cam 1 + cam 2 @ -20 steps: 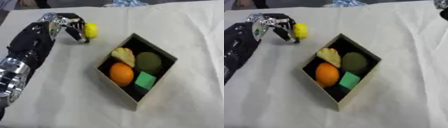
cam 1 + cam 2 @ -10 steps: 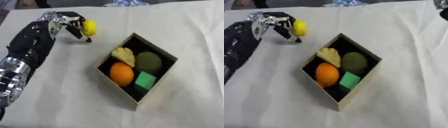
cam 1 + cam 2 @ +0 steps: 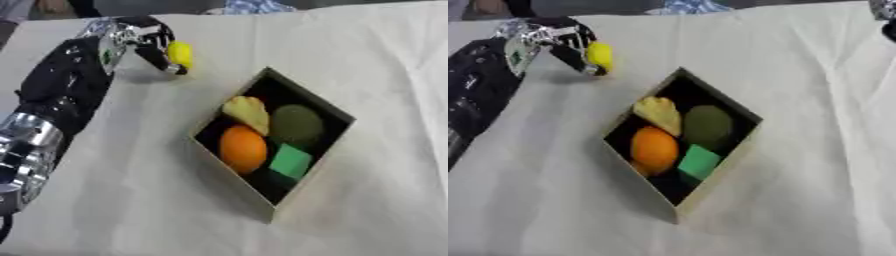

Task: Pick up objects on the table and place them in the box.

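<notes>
Far left: the robot's black-and-silver left hand is seen reaching across the cloth-covered desk. Its fingers are curled round a small yellow rounded object, pinched at the fingertips. Compared with a second ago, the yellow object is sited a little higher in the fingers and appears clear of the cloth, with only a dark fingertip near the surface below it; contact with the desk cannot be ruled out. This is judged to mean the lift is underway and the carry to the box comes next.

The yellow object's long axis is held roughly upright; which end leads cannot be told.

Centre: the open tan cardboard box is set diamond-wise, well apart from the hand. Inside lie a pale yellow ridged piece, an orange ball, a dull green round fruit and a bright green block.

Far right, top corner of the right eye view: a dark part, possibly the right arm, is glimpsed; no hand can be made out.
</notes>
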{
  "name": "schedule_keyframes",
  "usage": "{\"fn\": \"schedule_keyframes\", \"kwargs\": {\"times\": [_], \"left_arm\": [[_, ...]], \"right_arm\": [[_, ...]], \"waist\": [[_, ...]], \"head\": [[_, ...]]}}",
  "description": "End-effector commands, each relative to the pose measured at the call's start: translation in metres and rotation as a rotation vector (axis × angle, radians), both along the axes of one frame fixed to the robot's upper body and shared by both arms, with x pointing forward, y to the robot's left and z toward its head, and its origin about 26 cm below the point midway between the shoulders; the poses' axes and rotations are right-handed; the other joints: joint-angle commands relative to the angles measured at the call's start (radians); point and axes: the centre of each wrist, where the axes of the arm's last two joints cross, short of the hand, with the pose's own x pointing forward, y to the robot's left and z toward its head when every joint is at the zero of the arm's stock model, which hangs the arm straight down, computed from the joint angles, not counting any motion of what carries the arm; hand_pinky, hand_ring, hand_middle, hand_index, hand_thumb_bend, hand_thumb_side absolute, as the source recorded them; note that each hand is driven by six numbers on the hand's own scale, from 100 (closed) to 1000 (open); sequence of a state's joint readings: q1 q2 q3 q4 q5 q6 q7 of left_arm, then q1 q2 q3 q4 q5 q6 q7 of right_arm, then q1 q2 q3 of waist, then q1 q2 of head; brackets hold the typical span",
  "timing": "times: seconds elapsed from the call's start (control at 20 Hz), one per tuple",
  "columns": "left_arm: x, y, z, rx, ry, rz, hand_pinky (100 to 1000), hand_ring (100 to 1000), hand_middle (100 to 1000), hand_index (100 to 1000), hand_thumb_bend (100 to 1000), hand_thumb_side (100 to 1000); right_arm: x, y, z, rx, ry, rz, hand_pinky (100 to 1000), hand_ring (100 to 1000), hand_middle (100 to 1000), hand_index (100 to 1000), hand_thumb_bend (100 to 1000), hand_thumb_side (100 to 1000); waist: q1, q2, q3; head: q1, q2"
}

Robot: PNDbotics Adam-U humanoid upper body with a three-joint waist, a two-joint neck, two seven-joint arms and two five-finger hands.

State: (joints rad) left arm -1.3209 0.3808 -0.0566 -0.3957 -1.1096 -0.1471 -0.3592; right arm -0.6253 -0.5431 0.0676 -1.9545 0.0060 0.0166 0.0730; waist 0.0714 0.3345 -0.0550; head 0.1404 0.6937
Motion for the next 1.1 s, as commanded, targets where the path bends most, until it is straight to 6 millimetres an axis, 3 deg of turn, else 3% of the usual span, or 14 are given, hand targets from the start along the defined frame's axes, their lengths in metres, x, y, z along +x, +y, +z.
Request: {"fn": "schedule_keyframes", "kwargs": {"times": [0.05, 0.2, 0.35, 0.65, 0.9, 1.1], "left_arm": [[0.000, 0.002, 0.017, 0.001, -0.059, 0.020, 759, 715, 662, 813, 474, 495], [0.000, 0.001, 0.014, -0.012, -0.063, 0.027, 736, 667, 605, 750, 277, 339], [0.001, 0.000, 0.013, -0.038, -0.084, 0.028, 710, 625, 548, 672, 165, 227], [-0.001, -0.005, 0.026, -0.086, -0.156, -0.016, 696, 606, 539, 644, 126, 112], [-0.012, -0.017, 0.067, -0.040, -0.247, -0.161, 705, 616, 547, 655, 138, 100], [-0.036, -0.048, 0.100, 0.039, -0.323, -0.401, 708, 618, 548, 660, 150, 100]], "right_arm": [[-0.005, -0.001, 0.011, -0.010, -0.040, 0.000, 919, 910, 667, 746, 100, 421], [-0.005, -0.001, 0.012, -0.010, -0.040, 0.000, 919, 910, 667, 746, 100, 422], [-0.005, -0.001, 0.012, -0.008, -0.039, -0.002, 919, 910, 667, 746, 100, 424], [-0.005, -0.002, 0.010, -0.006, -0.033, -0.006, 919, 910, 666, 745, 100, 422], [-0.005, -0.002, 0.007, -0.004, -0.028, -0.010, 919, 910, 667, 745, 100, 414], [-0.005, -0.002, 0.007, -0.003, -0.028, -0.013, 918, 909, 667, 746, 100, 409]], "waist": [[-0.005, -0.018, 0.001], [-0.005, -0.016, 0.000], [-0.005, -0.016, 0.000], [-0.005, -0.024, 0.003], [-0.005, -0.039, 0.012], [-0.006, -0.050, 0.019]], "head": [[0.005, -0.012], [0.005, -0.012], [0.004, -0.010], [0.000, 0.000], [-0.011, 0.008], [-0.023, 0.008]]}}
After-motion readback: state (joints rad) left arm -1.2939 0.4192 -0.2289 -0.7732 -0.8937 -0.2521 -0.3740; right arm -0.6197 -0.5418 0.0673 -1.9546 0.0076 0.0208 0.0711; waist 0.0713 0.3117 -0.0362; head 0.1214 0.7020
